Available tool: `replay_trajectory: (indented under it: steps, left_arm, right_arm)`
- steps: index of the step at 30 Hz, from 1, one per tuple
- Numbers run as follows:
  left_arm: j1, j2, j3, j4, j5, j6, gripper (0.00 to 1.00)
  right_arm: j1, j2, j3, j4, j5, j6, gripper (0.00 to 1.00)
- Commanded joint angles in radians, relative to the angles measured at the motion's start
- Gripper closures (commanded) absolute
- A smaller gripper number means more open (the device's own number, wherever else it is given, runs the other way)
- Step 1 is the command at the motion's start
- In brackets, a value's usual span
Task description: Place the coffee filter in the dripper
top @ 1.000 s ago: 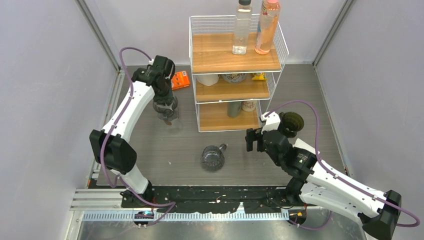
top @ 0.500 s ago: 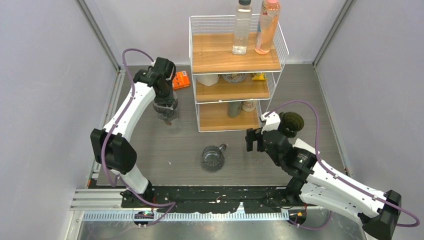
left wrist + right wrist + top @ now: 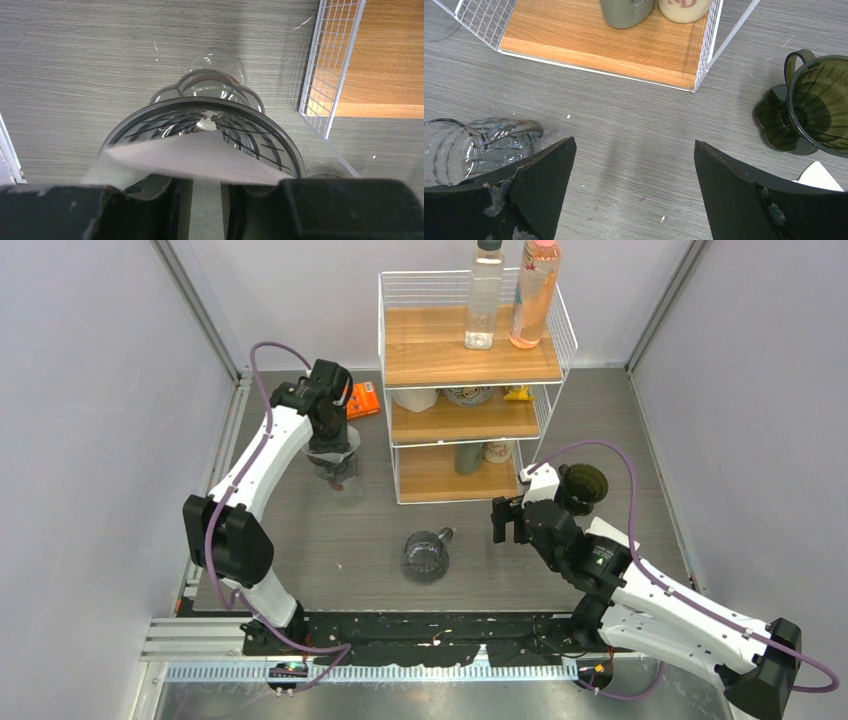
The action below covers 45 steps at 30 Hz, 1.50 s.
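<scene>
The coffee filter (image 3: 200, 157) is thin, matt white paper. Under it the dripper (image 3: 235, 132) is clear and glossy (glass or plastic, I cannot tell), with a dark rim. The table (image 3: 75, 65) is matt grey with a fine streaked grain. By its far edge, the rack (image 3: 589, 37) has pale wood shelves framed in white-coated wire. The fingers (image 3: 734, 185) of my right gripper (image 3: 635, 145) are matt black and frayed at the edges.

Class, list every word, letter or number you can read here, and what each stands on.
"RD", roughly, top cut off: cream cup on the lowest shelf.
Grey-green can beside it: print too small to read.
Orange packet: too blurred to read.
</scene>
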State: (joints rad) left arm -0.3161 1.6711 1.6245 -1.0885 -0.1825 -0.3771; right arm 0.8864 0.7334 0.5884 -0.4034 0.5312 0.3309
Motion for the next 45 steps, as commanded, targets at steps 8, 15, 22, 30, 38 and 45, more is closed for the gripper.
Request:
replay_trajectory:
  steps: [8, 15, 22, 30, 38, 45]
  left_arm:
    - [0.0, -0.031, -0.005, 0.023, 0.015, 0.02, 0.59]
    - [0.0, -0.037, -0.012, 0.02, 0.015, 0.018, 0.51]
    - [0.0, -0.046, -0.02, 0.021, 0.008, 0.02, 0.46]
    - [0.0, -0.063, -0.026, 0.025, 0.002, 0.021, 0.37]
    - [0.0, -0.063, -0.025, 0.033, 0.009, 0.021, 0.57]
    - [0.0, -0.046, -0.034, 0.043, 0.014, 0.024, 0.63]
  right_arm:
    - [-0.003, 0.006, 0.002, 0.014, 0.026, 0.0, 0.04]
    - [-0.003, 0.004, 0.0, 0.014, 0.025, -0.001, 0.04]
    - [-0.003, 0.008, 0.002, 0.015, 0.023, -0.002, 0.05]
    - [-0.003, 0.009, 0.002, 0.014, 0.022, -0.003, 0.05]
    - [-0.003, 0.009, 0.002, 0.014, 0.023, -0.003, 0.05]
    - [-0.003, 0.011, 0.002, 0.014, 0.023, -0.004, 0.04]
